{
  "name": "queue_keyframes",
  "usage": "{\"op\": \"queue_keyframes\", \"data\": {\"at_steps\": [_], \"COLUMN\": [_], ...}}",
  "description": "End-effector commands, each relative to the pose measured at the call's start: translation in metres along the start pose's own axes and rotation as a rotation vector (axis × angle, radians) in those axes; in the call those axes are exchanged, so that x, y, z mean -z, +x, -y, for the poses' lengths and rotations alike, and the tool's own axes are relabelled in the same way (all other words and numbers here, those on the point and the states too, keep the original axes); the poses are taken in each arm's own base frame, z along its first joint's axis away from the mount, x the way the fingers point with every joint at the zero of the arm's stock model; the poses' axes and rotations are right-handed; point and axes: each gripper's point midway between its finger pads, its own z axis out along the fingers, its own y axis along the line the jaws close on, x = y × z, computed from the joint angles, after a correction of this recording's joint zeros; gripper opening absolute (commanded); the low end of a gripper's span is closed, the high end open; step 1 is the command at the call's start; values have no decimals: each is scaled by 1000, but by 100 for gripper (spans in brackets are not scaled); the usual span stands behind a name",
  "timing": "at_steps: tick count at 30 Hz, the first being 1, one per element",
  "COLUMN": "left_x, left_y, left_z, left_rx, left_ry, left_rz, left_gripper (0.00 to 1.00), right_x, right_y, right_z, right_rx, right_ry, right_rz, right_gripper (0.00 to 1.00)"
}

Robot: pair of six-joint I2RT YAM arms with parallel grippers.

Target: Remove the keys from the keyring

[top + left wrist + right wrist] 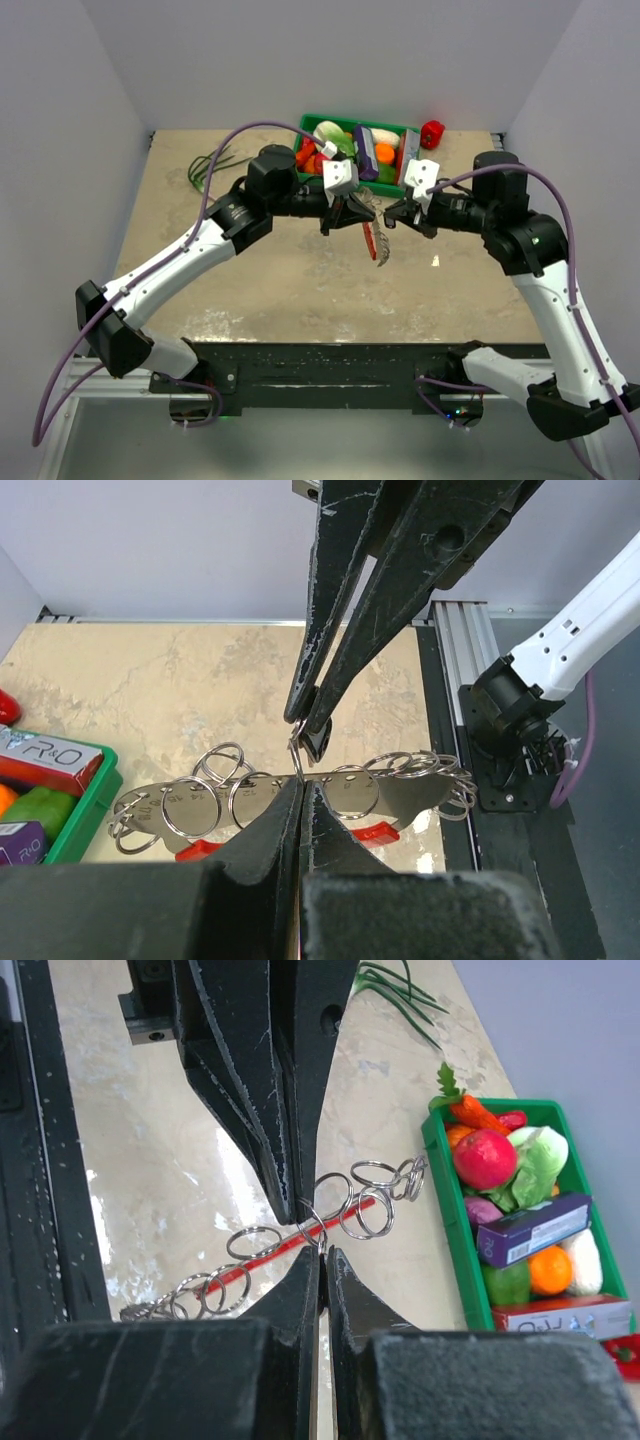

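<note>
A flat silvery numbered plate [400, 802] carries several thin split rings, with a red curved tag [372, 832] behind it. No key shows in any view. The bunch [377, 238] hangs in the air between my grippers. My left gripper [301, 782] is shut on one small keyring [297, 752] at the plate's top edge. My right gripper [308, 730] comes from the opposite side and is shut on the same ring. In the right wrist view the right gripper [323, 1255] pinches that ring [318, 1222] from below, and the left gripper [290, 1210] holds it from above, over the red tag [245, 1268].
A green tray [411, 129] of toy vegetables and boxes stands at the back of the table, also in the right wrist view [445, 1210]. A red pepper [432, 133] lies by its right end. Green onions [210, 165] lie at the back left.
</note>
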Motion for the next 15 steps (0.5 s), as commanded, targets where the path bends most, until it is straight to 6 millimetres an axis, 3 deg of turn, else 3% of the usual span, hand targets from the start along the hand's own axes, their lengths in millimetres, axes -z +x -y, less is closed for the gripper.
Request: {"op": "queue_keyframes", "data": {"at_steps": [1,10,15], "left_x": [-3,-13,-10], "left_y": [4,16,20], "left_z": [22,57,61], "left_rx": [15,43,38], "left_ry": [84,262,277], "left_rz": [-12,-20,-25], "left_gripper": [0,0,0], "right_x": [16,16,26], "right_y": [-34,-31,-37], "right_z": [24,12,10], "right_rx": [211,425,497], "right_ry": [97,10,14], "right_rz": [44,23,13], "right_gripper": [0,0,0]}}
